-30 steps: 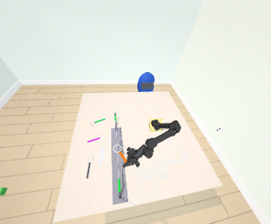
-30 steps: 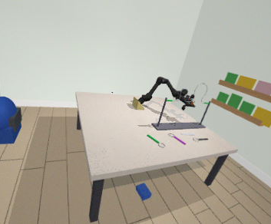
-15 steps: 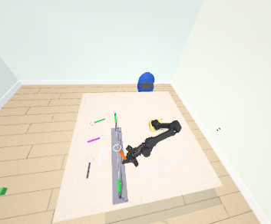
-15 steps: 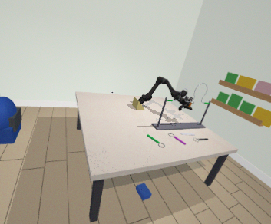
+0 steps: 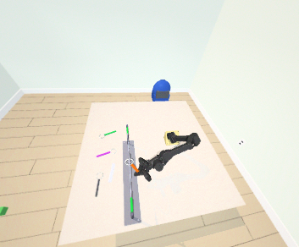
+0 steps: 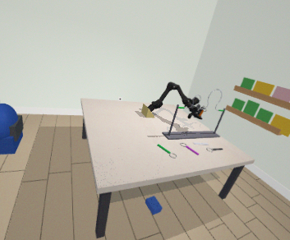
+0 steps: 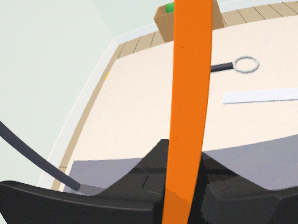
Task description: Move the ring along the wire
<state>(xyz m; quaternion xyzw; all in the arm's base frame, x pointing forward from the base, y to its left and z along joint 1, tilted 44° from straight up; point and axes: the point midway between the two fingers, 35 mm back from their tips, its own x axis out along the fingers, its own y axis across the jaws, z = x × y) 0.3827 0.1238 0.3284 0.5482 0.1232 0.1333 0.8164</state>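
Note:
The orange handle (image 5: 134,167) (image 7: 190,100) is between the fingers of my gripper (image 5: 141,167) (image 6: 196,109) (image 7: 172,147), which is shut on it. The ring (image 5: 129,161) sits around the wire near the middle of its run, above the grey base plate (image 5: 130,216) (image 6: 191,135) (image 7: 115,170). The thin grey wire (image 6: 214,91) arches up between the two posts (image 6: 172,121) (image 6: 220,121). The green parts (image 5: 131,205) (image 6: 181,108) (image 6: 220,110) sit on top of the posts. In the wrist view the ring is out of frame; a dark post (image 7: 30,155) shows at the left.
Spare ring tools lie beside the plate: green handle (image 5: 109,133) (image 6: 163,147), magenta (image 5: 102,154) (image 6: 191,150), white (image 5: 111,173) (image 7: 260,95), black (image 5: 97,187) (image 7: 222,66). The arm's yellow base (image 5: 171,136) (image 6: 147,111) stands behind. Wall shelves (image 6: 264,99) hang to the right.

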